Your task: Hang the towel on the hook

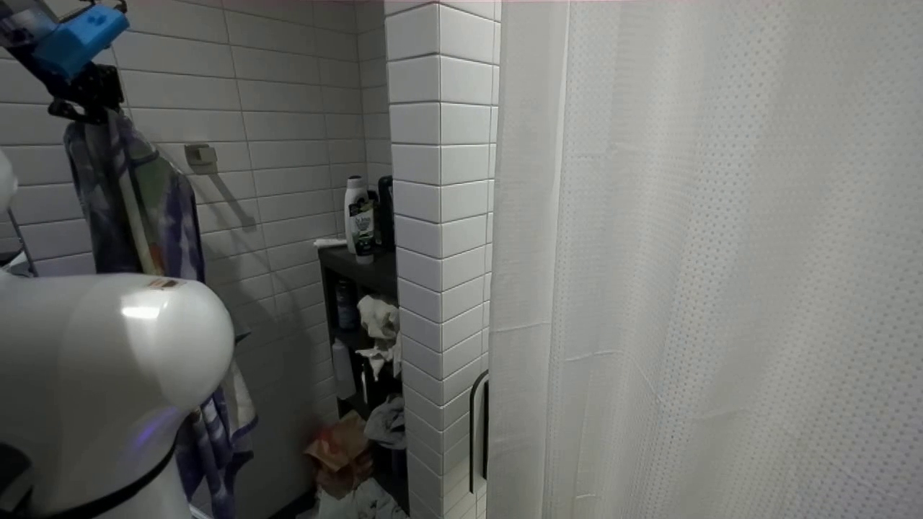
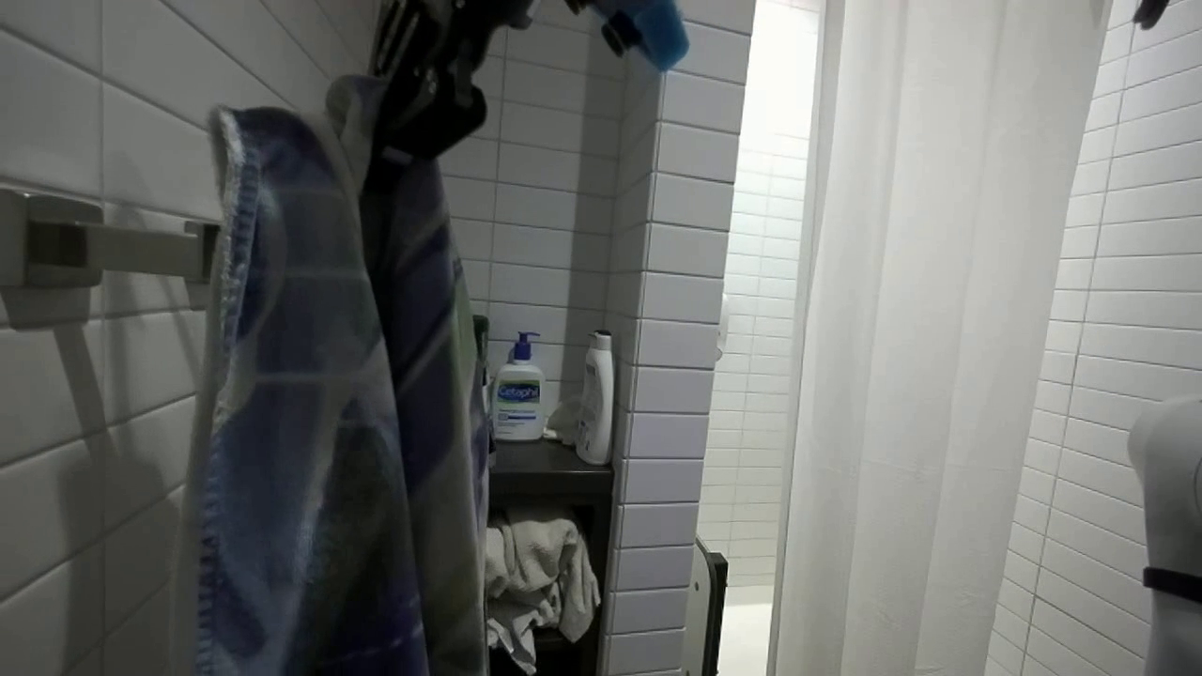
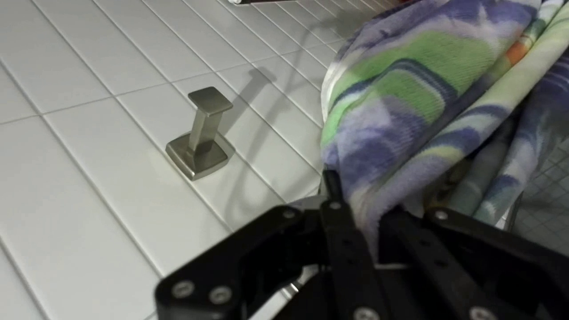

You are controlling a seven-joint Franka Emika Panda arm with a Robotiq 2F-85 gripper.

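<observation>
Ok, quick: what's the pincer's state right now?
Black two-fingered pincer: closed, holding the long, limp, purple, green and white patterned cloth towel.

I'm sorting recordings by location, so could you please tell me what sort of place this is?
Probably a bathroom: white tiled walls, a large white curtain that looks like a shower curtain, and a pump bottle on a dark shelf suggest it.
</observation>
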